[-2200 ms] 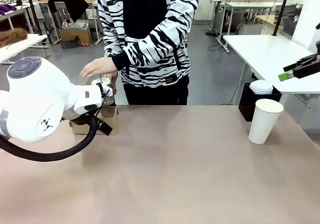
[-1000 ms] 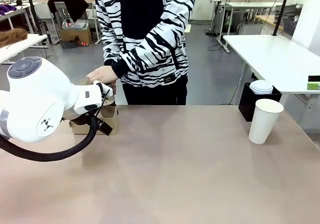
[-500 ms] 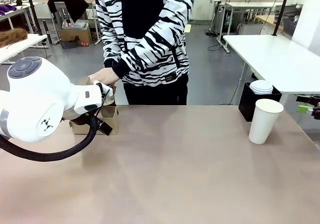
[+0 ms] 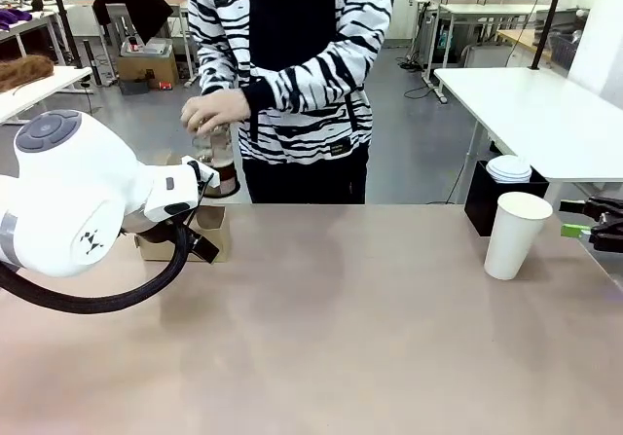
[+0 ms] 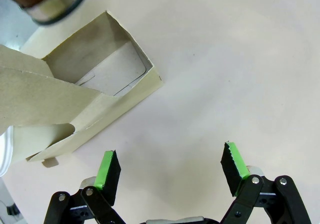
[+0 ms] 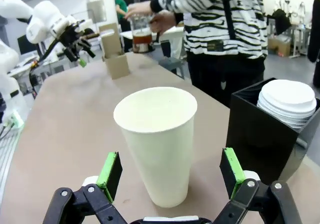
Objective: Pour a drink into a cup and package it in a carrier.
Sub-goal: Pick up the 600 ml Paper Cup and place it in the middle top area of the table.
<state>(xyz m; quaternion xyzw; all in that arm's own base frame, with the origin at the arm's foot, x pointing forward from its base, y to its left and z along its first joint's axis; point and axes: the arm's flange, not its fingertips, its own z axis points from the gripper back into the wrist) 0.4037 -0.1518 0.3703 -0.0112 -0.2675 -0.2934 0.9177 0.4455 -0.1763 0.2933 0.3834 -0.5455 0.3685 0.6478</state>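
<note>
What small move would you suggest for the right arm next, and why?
Probably ease the right pincer forward until it straddles the cup. It is wide open and lined up with the cup but apart from it; the cup stands upright and empty. The person's hand holds a jug of brown drink raised, so pouring seems near.

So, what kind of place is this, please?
Probably a robotics lab or workshop: a white robot arm stands at the table, more white worktables stand on a bare grey floor, and cables lie loose there.
</note>
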